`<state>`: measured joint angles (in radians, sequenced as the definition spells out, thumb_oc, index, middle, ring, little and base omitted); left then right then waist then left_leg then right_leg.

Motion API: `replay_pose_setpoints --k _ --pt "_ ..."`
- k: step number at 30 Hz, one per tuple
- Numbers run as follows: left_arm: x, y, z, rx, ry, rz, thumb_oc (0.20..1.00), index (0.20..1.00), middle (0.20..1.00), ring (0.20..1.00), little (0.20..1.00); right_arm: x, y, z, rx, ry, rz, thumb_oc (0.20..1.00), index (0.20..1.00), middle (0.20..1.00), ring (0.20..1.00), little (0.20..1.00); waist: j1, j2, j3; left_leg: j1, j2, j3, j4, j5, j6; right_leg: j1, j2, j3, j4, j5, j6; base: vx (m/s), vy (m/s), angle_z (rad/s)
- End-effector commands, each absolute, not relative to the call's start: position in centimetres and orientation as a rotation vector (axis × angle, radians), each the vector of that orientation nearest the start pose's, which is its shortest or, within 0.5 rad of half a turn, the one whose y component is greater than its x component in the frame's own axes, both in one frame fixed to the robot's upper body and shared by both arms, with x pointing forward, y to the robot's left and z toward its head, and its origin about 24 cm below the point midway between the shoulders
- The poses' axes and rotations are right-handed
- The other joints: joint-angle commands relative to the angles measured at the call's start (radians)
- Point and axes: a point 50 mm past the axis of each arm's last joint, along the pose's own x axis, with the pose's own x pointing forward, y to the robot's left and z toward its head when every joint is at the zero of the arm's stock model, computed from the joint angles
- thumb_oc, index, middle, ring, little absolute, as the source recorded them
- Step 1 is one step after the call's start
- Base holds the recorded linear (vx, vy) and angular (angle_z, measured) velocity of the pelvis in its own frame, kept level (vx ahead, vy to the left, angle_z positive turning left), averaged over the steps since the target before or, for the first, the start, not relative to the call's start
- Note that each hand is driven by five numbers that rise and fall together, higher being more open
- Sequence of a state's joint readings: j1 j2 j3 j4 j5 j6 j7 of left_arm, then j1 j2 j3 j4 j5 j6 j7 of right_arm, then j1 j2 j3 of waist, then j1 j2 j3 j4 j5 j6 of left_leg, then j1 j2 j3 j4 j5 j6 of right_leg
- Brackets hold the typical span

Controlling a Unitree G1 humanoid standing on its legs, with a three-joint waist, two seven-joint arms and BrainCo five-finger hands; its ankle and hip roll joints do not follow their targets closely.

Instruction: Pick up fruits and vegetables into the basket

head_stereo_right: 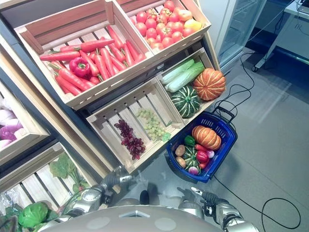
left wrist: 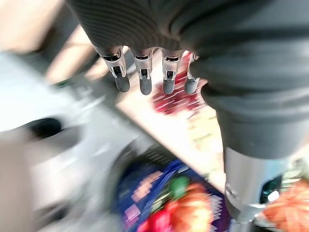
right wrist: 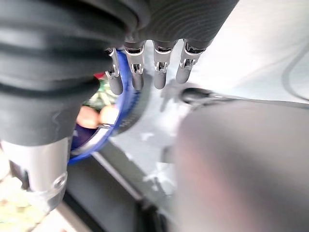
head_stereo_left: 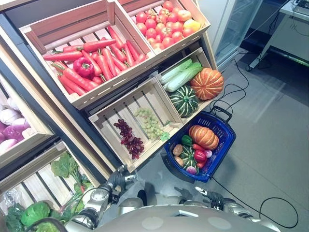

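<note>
1. My left hand and right hand hang low by my body, fingers straight, holding nothing.
2. The blue plastic basket sits on the floor against the wooden shelf, so produce drops straight in; I'd call it partly filled.
3. A ribbed orange pumpkin lies inside it; knobbly purple grapes wait in the slatted crate.
</note>
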<state>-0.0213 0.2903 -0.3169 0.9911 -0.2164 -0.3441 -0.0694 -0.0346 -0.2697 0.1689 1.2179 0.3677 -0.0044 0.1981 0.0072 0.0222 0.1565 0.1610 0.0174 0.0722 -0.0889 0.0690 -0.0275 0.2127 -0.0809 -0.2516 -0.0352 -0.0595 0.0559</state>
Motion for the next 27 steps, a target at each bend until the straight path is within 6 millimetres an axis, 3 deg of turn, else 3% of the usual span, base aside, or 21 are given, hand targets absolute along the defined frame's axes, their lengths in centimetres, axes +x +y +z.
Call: replay_pose_setpoints --k 1,8,11,16,19,27 --pt "21.8 20.2 -7.3 0.371 0.309 -0.181 1.0 1.0 1.0 1.0 1.0 16.0 -24.4 -13.0 0.081 0.879 -0.076 1.0 1.0 1.0 1.0 1.0 0.015 -0.01 0.055 0.027 -0.058 0.013 0.032 -0.127 0.045 -0.056 0.018 0.054 0.022 0.033 0.015 0.11 -0.062 0.02" --pt "22.9 21.0 -1.4 0.694 -0.077 -0.191 1.0 1.0 1.0 1.0 1.0 18.8 -24.0 -9.1 0.0 0.591 -0.032 1.0 1.0 1.0 1.0 1.0 -0.007 -0.015 0.055 0.02 -0.043 0.023 0.037 -0.128 0.042 -0.074 0.013 0.043 0.06 0.013 0.014 0.11 -0.04 0.05" --pt "23.1 21.6 0.3 0.786 -0.164 -0.161 1.0 1.0 1.0 1.0 1.0 19.5 -23.7 -7.6 -0.017 0.512 -0.029 1.0 1.0 1.0 1.0 1.0 -0.017 -0.01 0.065 0.006 -0.038 0.027 0.045 -0.125 0.043 -0.098 0.009 0.036 0.096 -0.002 0.01 0.02 -0.009 0.0" --pt "24.6 22.8 3.6 1.081 -0.362 -0.025 1.0 1.0 1.0 1.0 1.0 21.7 -24.4 -3.6 -0.036 0.314 -0.063 1.0 1.0 1.0 1.0 1.0 -0.052 0.021 0.128 -0.083 -0.041 0.027 0.12 -0.129 0.037 -0.214 -0.007 0.034 0.198 -0.033 -0.004 -0.04 0.023 -0.08" --pt "25.6 23.4 5.5 1.164 -0.418 0.06 1.0 1.0 1.0 1.0 1.0 22.7 -24.8 -1.6 -0.017 0.225 -0.064 1.0 1.0 1.0 1.0 1.0 -0.067 0.037 0.175 -0.146 -0.052 0.037 0.193 -0.139 0.026 -0.264 -0.023 0.035 0.235 -0.041 -0.012 -0.07 0.052 -0.06" --pt "28.0 23.7 8.1 1.418 -0.507 0.145 1.0 1.0 1.0 1.0 1.0 24.6 -25.5 2.4 -0.059 0.067 -0.057 1.0 1.0 1.0 1.0 1.0 -0.119 0.098 0.263 -0.285 -0.054 0.065 0.31 -0.134 0.0 -0.403 -0.047 0.056 0.348 -0.066 -0.03 -0.04 0.076 -0.12"
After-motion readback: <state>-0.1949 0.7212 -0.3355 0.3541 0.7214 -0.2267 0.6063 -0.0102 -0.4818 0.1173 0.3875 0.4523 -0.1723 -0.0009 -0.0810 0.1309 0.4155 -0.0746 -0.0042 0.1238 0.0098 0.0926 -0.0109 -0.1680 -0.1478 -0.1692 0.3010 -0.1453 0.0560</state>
